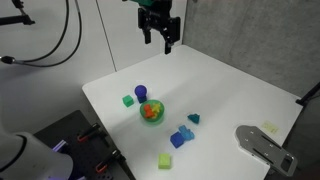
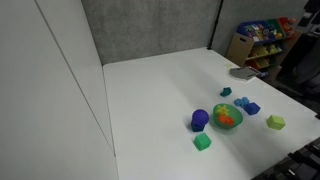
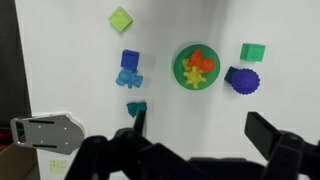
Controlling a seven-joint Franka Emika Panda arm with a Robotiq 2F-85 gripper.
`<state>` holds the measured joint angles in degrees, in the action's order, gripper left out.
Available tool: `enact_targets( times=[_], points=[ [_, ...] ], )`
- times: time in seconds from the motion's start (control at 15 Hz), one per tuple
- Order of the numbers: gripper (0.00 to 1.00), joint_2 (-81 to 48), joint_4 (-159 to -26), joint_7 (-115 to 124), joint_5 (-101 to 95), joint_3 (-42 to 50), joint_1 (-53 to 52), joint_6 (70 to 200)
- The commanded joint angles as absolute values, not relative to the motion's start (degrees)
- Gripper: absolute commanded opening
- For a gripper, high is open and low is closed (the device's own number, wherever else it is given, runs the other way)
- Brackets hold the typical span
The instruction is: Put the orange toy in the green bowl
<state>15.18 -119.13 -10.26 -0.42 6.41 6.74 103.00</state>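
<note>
The green bowl [image 1: 152, 112] stands on the white table, also in an exterior view [image 2: 227, 117] and in the wrist view [image 3: 198, 68]. The orange toy [image 3: 199, 66] lies inside the bowl with a yellow piece; it shows as an orange patch in both exterior views [image 1: 152, 113] [image 2: 228, 119]. My gripper [image 1: 158, 36] hangs high above the far part of the table, well clear of the bowl. Its fingers [image 3: 198, 130] are spread wide and hold nothing.
A purple ridged toy [image 3: 243, 79] and a small green cube [image 3: 253, 52] lie beside the bowl. Blue blocks [image 3: 129, 68], a teal piece [image 3: 136, 108] and a lime block [image 3: 121, 19] lie on its other side. A grey metal plate [image 3: 45, 133] sits by the table edge.
</note>
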Motion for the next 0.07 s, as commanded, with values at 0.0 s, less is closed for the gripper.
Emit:
enact_targets(
  times=[0.0],
  points=[
    [1.00,15.07,-119.08,-10.17,-0.54,6.88,6.22,102.90]
  ],
)
